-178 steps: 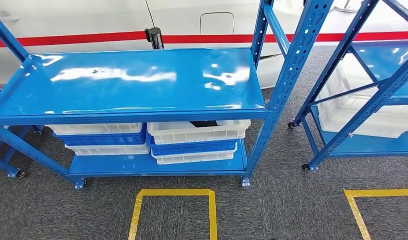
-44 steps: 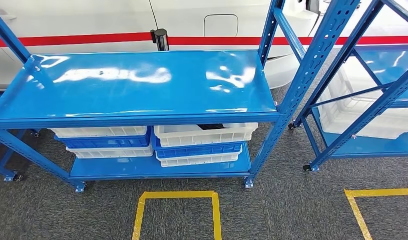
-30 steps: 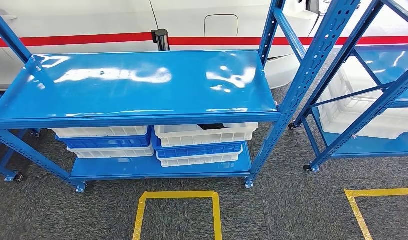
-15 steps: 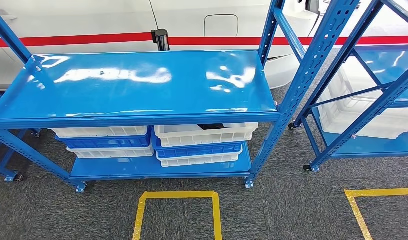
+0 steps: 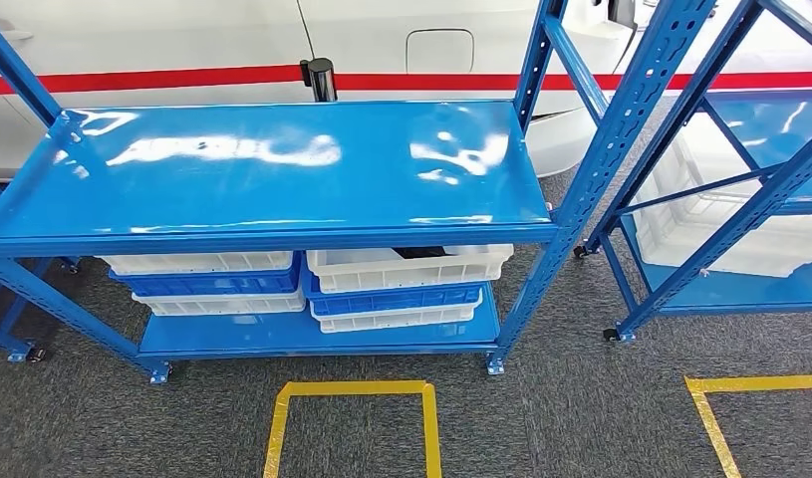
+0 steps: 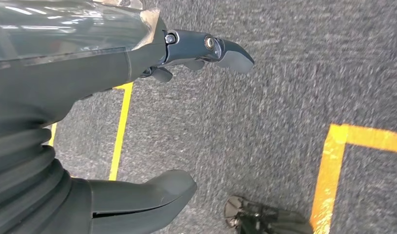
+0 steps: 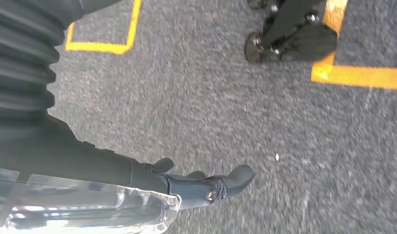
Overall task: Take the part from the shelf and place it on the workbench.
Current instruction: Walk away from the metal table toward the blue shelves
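A blue shelf rack point(image 5: 282, 169) stands in front of me with a bare glossy top board. On its lower board sit two stacks of white and blue crates point(image 5: 406, 284). A dark part point(image 5: 419, 252) peeks out of the top white crate of the right stack, mostly hidden under the top board. My left hand point(image 6: 196, 53) hangs above the grey carpet with its fingers apart and nothing in it. My right hand point(image 7: 206, 185) hangs the same way over the carpet, fingers extended and holding nothing.
A second blue rack point(image 5: 740, 189) with a white crate point(image 5: 720, 234) stands to the right. Yellow tape squares point(image 5: 352, 423) mark the grey carpet in front of the racks. A white body with a red stripe point(image 5: 182, 75) and a black post point(image 5: 320, 78) lie behind the shelf.
Since the oldest frame the camera has shifted, so the rack sits a little further right in the picture. Nothing on the racks has visibly moved, but my hands have shifted a little.
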Tool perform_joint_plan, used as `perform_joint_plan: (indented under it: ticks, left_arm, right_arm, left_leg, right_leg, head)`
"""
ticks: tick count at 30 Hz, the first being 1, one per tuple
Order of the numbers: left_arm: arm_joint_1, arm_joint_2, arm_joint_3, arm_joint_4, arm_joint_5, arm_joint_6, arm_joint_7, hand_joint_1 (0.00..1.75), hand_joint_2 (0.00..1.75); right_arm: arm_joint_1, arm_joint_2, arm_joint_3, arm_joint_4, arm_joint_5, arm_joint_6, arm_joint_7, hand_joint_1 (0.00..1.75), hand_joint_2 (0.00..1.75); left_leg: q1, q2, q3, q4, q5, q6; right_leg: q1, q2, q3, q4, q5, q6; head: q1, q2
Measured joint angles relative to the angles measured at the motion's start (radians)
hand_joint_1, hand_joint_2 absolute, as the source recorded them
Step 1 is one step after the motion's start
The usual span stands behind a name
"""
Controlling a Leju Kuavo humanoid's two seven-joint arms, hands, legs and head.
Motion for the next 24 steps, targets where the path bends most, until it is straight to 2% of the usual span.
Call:
perform_joint_plan:
  ticks: [4, 8, 15, 24]
  left_arm:
    - [-0.021, -0.016, 0.081, 0.020, -0.066, 0.037, -0.028, 0.00, 1.75]
    - [-0.038, -0.029, 0.150, 0.038, -0.120, 0.069, -0.050, 0.00, 0.00]
    - [-0.069, -0.051, 0.266, 0.069, -0.218, 0.119, -0.088, 0.00, 0.00]
    - [-0.107, -0.077, 0.410, 0.108, -0.360, 0.185, -0.137, 0.00, 0.00]
  right_arm:
    - [-0.023, 0.008, -0.059, 0.017, 0.078, -0.049, -0.018, 0.00, 1.75]
    - [-0.044, 0.016, -0.111, 0.033, 0.143, -0.091, -0.033, 0.00, 1.75]
    - [-0.077, 0.030, -0.206, 0.062, 0.248, -0.152, -0.061, 0.00, 1.75]
    - [-0.118, 0.050, -0.332, 0.103, 0.397, -0.181, -0.101, 0.00, 1.75]
  left_leg:
    - [0.000, 0.000, 0.000, 0.000, 0.000, 0.000]
    - [0.000, 0.000, 0.000, 0.000, 0.000, 0.000]
    - [0.000, 0.000, 0.000, 0.000, 0.000, 0.000]
    - [0.000, 0.000, 0.000, 0.000, 0.000, 0.000]
  right_leg:
    - [0.000, 0.000, 0.000, 0.000, 0.000, 0.000]
    - [0.000, 0.000, 0.000, 0.000, 0.000, 0.000]
    - [0.000, 0.000, 0.000, 0.000, 0.000, 0.000]
    - [0.000, 0.000, 0.000, 0.000, 0.000, 0.000]
  head:
    - [0.000, 0.000]
    - [0.000, 0.000]
    - [0.000, 0.000]
    - [0.000, 0.000]
